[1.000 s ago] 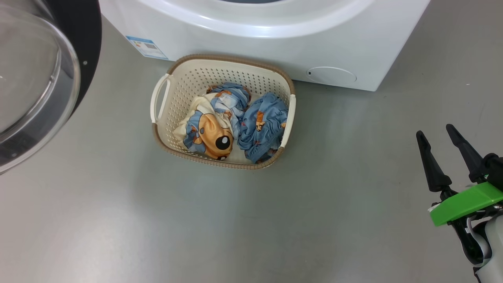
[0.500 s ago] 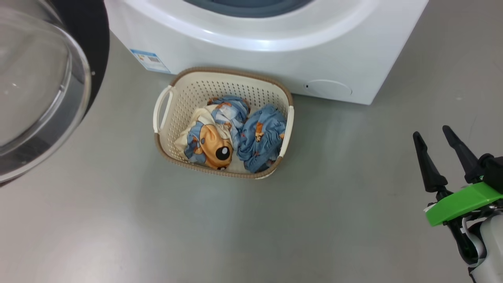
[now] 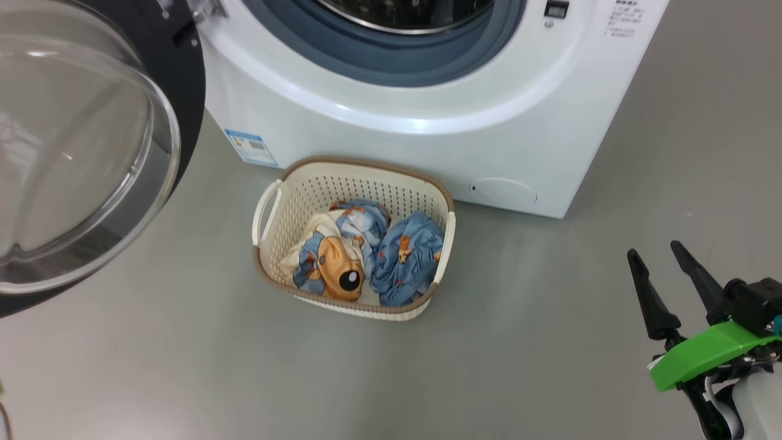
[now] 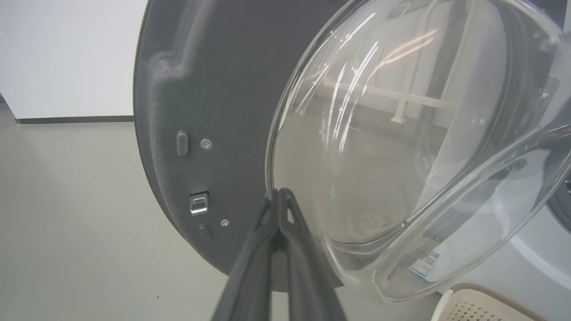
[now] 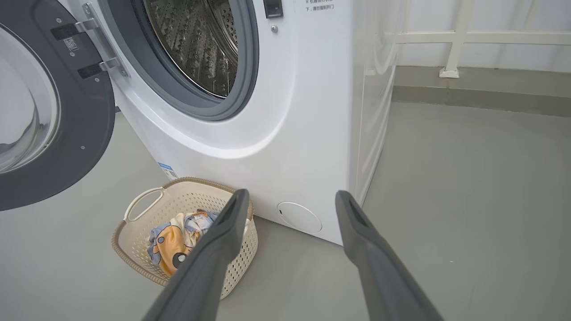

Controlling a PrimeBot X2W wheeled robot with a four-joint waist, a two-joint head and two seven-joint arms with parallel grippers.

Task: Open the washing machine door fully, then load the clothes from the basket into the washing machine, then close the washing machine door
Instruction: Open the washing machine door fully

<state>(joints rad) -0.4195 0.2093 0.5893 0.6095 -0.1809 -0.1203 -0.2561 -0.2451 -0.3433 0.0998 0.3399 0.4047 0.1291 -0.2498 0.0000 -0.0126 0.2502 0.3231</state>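
Clothes (image 3: 366, 263), blue and cream, lie crumpled in basket (image 3: 360, 164); right tool (image 3: 653, 247) gapes empty, left tool (image 4: 279, 196) pinched closed.

Count on inspection: one washing machine (image 3: 427, 140). One washing machine door (image 3: 186, 79), carried on two metal hinge brackets (image 5: 87, 26). One basket (image 3: 366, 164) with two side handles (image 3: 267, 211). The clothes (image 3: 366, 256) show as two bundles, a blue one at 3 o'clock in the basket and a cream dog-print one at 9 o'clock. The number of pieces within them cannot be told. One blue label sticker (image 3: 250, 146). One round access cover (image 3: 504, 190). Two grippers, the left gripper (image 4: 279, 192) and the right gripper (image 3: 653, 249), with two fingers each.
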